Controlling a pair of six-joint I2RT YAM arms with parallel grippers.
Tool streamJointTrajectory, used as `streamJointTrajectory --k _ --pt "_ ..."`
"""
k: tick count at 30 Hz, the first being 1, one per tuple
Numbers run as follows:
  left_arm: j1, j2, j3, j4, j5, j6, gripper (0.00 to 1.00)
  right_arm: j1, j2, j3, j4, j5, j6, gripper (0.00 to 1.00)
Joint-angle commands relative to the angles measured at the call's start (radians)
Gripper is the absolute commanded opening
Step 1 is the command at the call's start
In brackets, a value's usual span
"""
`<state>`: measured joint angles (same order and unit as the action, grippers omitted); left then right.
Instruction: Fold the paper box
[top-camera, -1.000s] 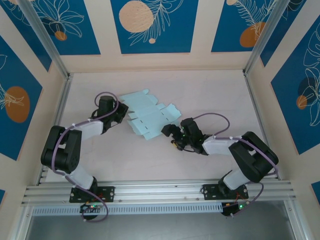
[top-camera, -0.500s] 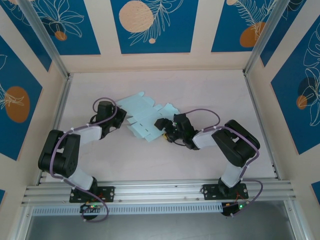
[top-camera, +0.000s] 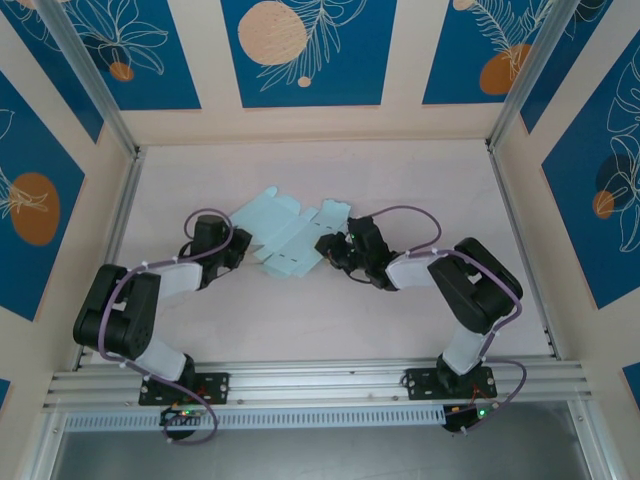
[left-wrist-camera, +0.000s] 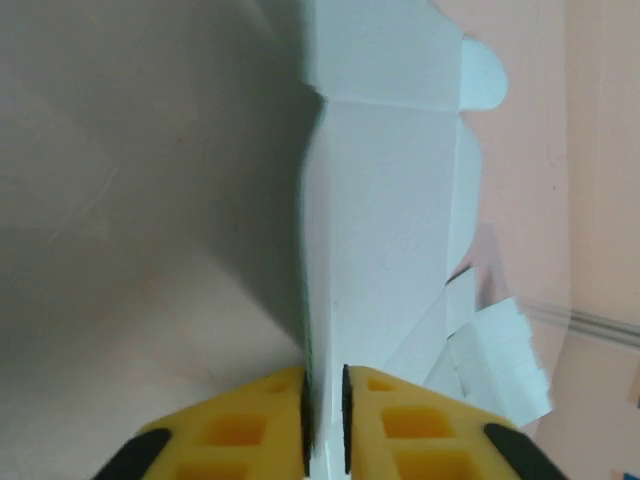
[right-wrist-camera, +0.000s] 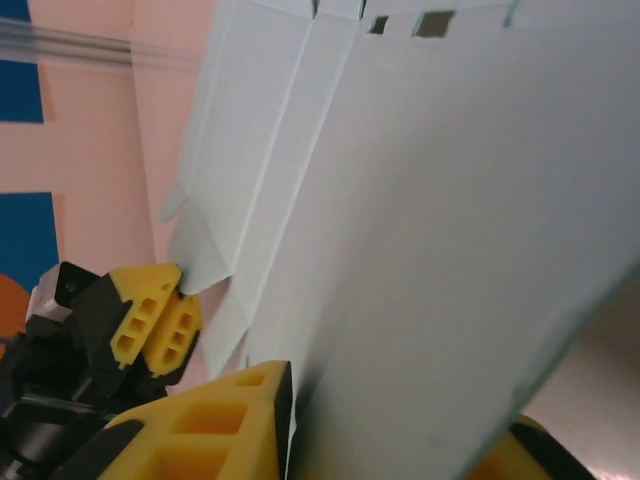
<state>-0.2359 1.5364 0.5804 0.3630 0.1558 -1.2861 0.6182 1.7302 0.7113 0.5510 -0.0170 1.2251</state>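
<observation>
Paper box (top-camera: 290, 235) on the worktop (top-camera: 420, 180): our left tool (left-wrist-camera: 325, 400) is opening, its fingers loose around one edge; our right tool (top-camera: 328, 247) straddles the opposite flap, not yet clamped.

pale mint die-cut card sheet (top-camera: 287, 248): drawn in narrower, right flaps raised off the table.
right gripper (top-camera: 324, 245): moved in leftward, jaws now closing on the sheet's edge.

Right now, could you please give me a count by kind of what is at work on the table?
paper box, pale blue card sheet: 1
grippers, with yellow fingers: 2 (left gripper, right gripper)
Total: 3
</observation>
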Motion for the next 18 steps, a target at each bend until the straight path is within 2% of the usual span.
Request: streamJointTrajectory --k 1,5,11,14,18 --pt "0.001 -0.027 -0.029 0.024 0.004 -0.004 0.4 -0.025 -0.06 0.041 -0.117 -0.046 -0.092 0.19" --pt "0.015 -0.084 -0.052 -0.005 0.006 0.015 0.68 -0.07 -0.117 0.18 -0.519 -0.09 -0.276 0.08" --pt "0.023 -0.272 -0.038 -0.168 -0.07 0.114 1.0 -0.081 -0.108 0.483 -1.086 -0.078 -0.673 0.05" --pt "0.027 -0.368 -0.012 -0.25 -0.12 0.201 1.0 -0.073 -0.042 0.66 -1.333 -0.016 -0.841 0.04" --pt "0.032 -0.441 0.052 -0.368 -0.165 0.349 1.0 -0.057 0.036 0.843 -1.537 0.05 -0.988 0.01"
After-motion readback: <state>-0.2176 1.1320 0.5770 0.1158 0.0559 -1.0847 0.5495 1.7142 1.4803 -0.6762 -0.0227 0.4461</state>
